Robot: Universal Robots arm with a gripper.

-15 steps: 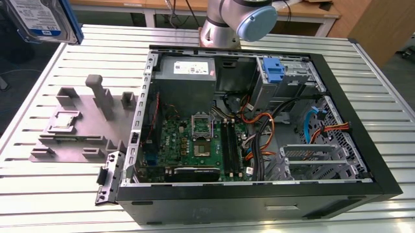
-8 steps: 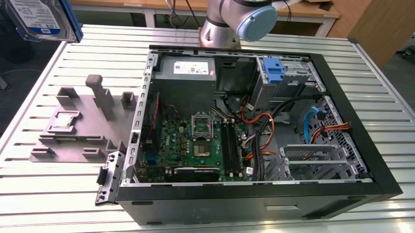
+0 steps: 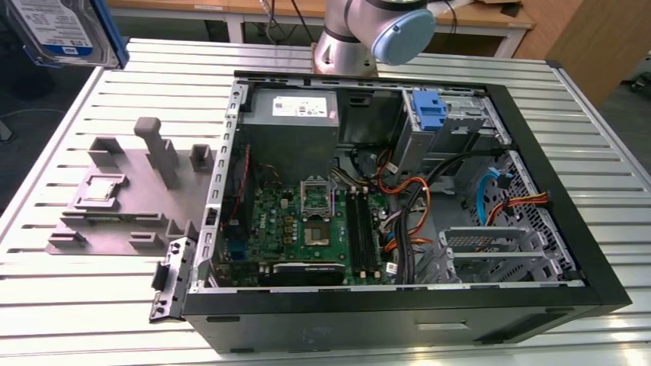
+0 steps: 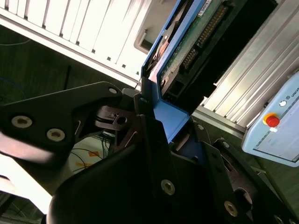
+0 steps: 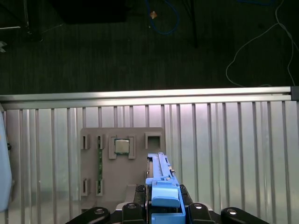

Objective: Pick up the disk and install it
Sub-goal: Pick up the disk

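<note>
Gripper (image 4: 156,114) is clenched on the blue rail of the disk (image 3: 61,30), holding it edge-on in the air. It hangs well off the open PC case (image 3: 407,309), on the exterior view's left, over the grey fixture plate (image 3: 112,229) beside the case, prob. high enough to clear the case wall. Blue-and-white label faces out; can't make out txt.

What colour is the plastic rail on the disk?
Blue. The disk shows its rail best in the first wrist view.
</note>
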